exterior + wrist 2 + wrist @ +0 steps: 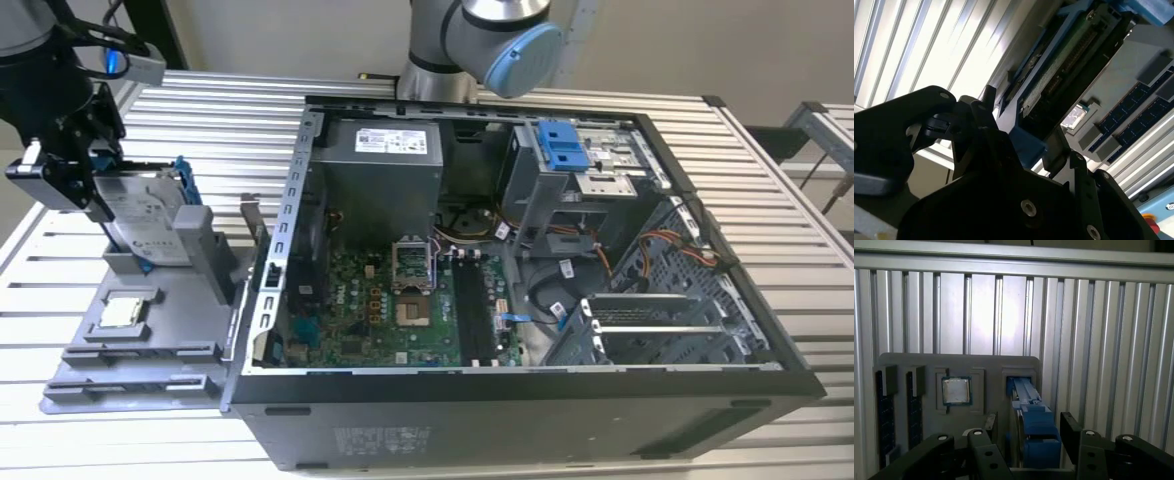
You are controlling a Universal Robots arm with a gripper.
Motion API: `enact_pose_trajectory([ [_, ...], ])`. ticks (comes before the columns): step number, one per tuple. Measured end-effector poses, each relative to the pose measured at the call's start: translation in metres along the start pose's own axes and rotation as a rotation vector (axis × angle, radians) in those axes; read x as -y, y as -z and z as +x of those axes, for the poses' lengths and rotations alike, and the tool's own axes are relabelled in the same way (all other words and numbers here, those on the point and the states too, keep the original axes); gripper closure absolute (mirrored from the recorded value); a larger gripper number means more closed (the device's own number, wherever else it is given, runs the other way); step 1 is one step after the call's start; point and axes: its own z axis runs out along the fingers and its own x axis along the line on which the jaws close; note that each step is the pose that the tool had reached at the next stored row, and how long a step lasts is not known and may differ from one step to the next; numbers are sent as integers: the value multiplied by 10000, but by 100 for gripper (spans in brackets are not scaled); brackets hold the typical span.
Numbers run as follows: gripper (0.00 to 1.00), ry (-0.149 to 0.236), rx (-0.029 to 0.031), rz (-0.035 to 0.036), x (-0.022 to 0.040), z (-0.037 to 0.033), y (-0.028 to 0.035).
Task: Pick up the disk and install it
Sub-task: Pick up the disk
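The open computer case (534, 400) sits on the slatted table (774, 160), with the grey holder tray (134, 370) beside it at the exterior view's left. My arm (54, 90) reaches down over that tray, outside the case. The disk (140, 215) stands on edge in a tray slot, directly between my fingers (1071, 430). My gripper (1028, 422) is spread wide, straddling the disk's blue bracket (1036, 445). The processor chip (123, 311) lies nearby on the tray.

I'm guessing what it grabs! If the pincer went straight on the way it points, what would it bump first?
Probably the disk, standing on edge in the grey holder, in line between the open pincer's two sides. Depth is hard to judge, so it may slide around it before touching.
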Motion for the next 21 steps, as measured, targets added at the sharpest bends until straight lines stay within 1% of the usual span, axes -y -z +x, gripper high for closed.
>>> enact_pose_trajectory([
  [1, 0, 0, 0, 0, 0, 0, 0],
  [2, 100, 0, 0, 0, 0, 0, 0],
  [12, 100, -1, 1, 2, 0, 2, -2],
  [17, 100, 0, 0, 0, -1, 42, 0],
  [21, 100, -1, 0, 1, -1, 43, -1],
])
